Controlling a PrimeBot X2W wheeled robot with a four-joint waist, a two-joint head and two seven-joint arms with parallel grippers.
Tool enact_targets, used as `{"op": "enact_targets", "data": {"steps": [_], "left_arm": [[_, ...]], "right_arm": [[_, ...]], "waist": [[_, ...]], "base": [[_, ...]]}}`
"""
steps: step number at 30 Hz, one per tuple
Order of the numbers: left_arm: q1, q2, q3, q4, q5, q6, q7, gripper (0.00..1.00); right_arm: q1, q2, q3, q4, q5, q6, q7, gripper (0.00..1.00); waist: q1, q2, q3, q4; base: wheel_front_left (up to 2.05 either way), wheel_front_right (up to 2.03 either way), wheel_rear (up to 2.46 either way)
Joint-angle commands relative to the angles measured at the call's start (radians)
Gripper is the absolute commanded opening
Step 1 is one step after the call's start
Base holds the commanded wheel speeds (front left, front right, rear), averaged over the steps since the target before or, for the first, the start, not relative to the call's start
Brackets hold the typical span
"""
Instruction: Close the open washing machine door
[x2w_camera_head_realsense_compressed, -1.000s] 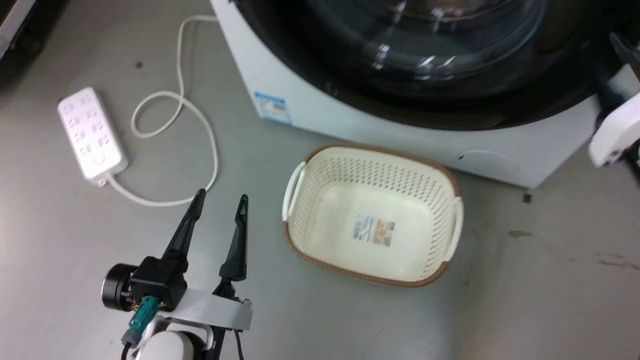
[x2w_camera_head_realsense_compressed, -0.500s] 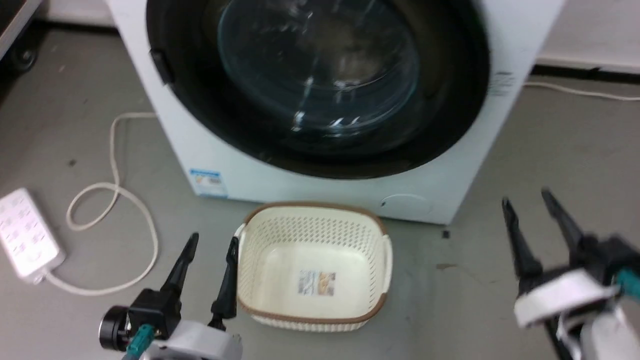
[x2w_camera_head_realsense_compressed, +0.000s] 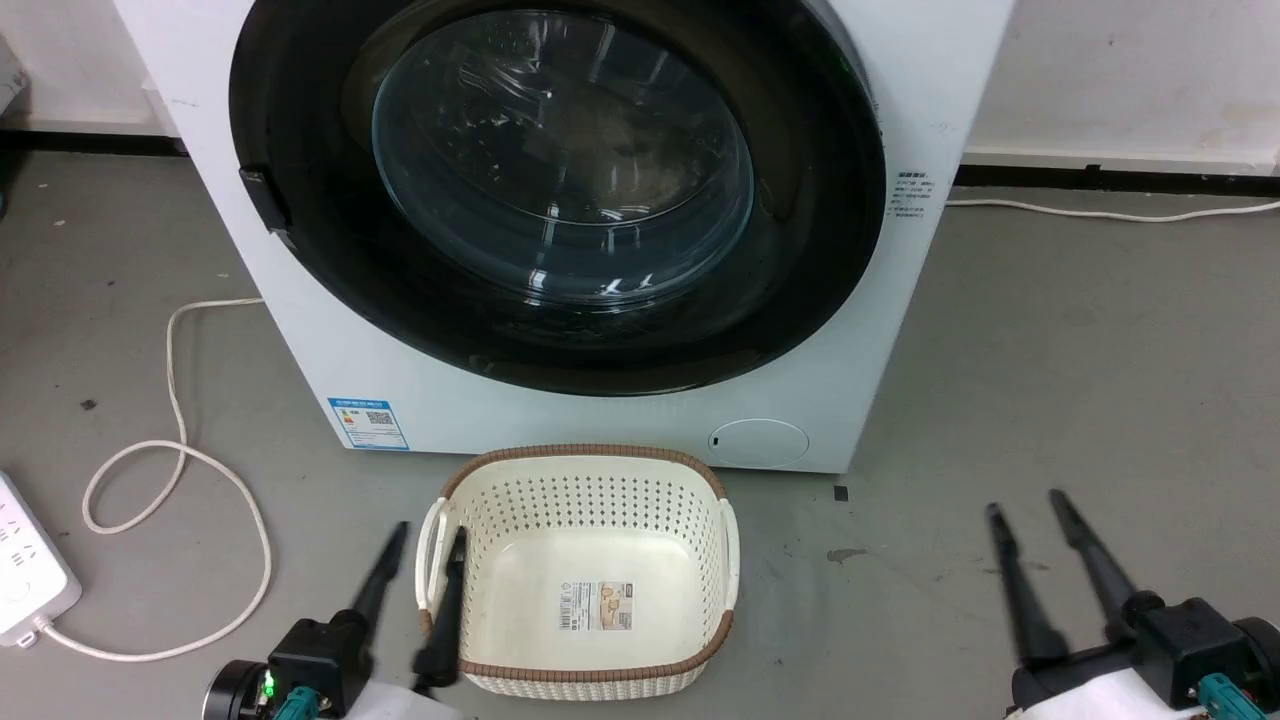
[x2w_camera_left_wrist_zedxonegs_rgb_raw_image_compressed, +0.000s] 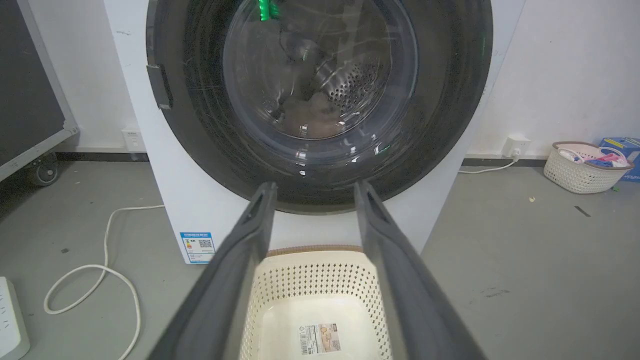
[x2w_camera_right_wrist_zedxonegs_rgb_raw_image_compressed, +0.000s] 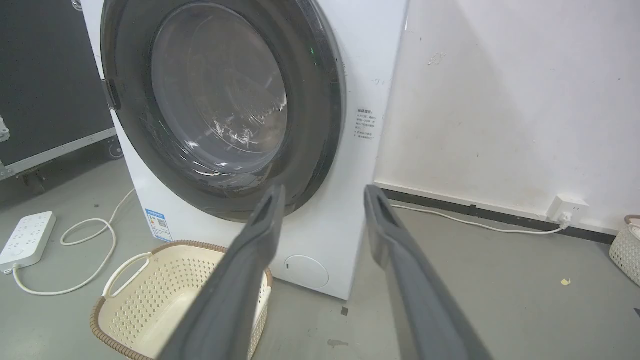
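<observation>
Beyond the left gripper (x2w_camera_head_realsense_compressed: 430, 530) and right gripper (x2w_camera_head_realsense_compressed: 1025, 503) — both spread, empty — the washing machine door (x2w_camera_head_realsense_compressed: 560, 180) lies shut, well apart

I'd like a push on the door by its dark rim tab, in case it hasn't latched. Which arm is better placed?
Left, probably. The tab sits at the left of the washing machine door, and the left tool is nearer that side; the right tool is far right.
</observation>
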Motion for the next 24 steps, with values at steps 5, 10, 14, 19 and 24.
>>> {"op": "enact_targets", "data": {"steps": [5, 10, 14, 19, 24], "left_arm": [[-0.001, -0.001, 0.0, -0.003, 0.001, 0.003, 0.006, 0.0], [-0.001, -0.001, 0.002, -0.008, 0.005, 0.008, 0.016, 0.0], [-0.002, -0.002, 0.004, -0.012, 0.009, 0.012, 0.024, 0.0], [-0.003, -0.002, 0.007, -0.02, 0.015, 0.019, 0.039, 0.0], [-0.004, -0.003, 0.008, -0.025, 0.019, 0.024, 0.049, 0.0]], "right_arm": [[-0.003, 0.0, 0.001, -0.001, 0.0, 0.0, 0.006, 0.0], [-0.004, 0.0, 0.003, -0.002, 0.001, 0.0, 0.016, 0.0], [-0.006, 0.001, 0.004, -0.003, 0.002, 0.0, 0.025, 0.0], [-0.008, 0.001, 0.007, -0.005, 0.003, 0.0, 0.039, 0.0], [-0.01, 0.001, 0.008, -0.007, 0.004, 0.0, 0.049, 0.0]], "waist": [[0.0001, -0.0001, -0.001, 0.0], [0.0001, -0.0001, -0.002, 0.001], [0.0001, -0.0001, -0.003, 0.001], [0.0001, -0.0001, -0.005, 0.002], [0.0001, -0.0001, -0.006, 0.003]], "base": [[0.0, 0.0, 0.0], [0.0, 0.0, 0.0], [0.0, 0.0, 0.0], [0.0, 0.0, 0.0], [0.0, 0.0, 0.0]]}}
